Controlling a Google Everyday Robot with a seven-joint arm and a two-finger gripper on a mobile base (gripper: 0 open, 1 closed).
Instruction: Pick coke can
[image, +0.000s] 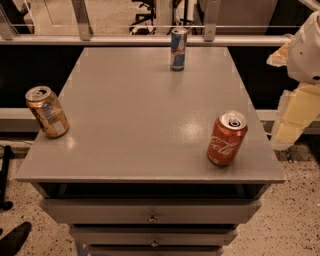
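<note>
the coke can stands upright near the front right corner of the bench. the gripper hangs beyond the bench's right edge, apart from the can, to its right. whether it is spread or pressed together, i cannot tell. a gold-brown can stands at the left edge.

Red-orange aluminium coke can upright, front-right on grey metal cabinet top. Gold-brown can left, slim blue-silver can far edge (all well apart). Pale gripper hangs beyond right edge.
</note>
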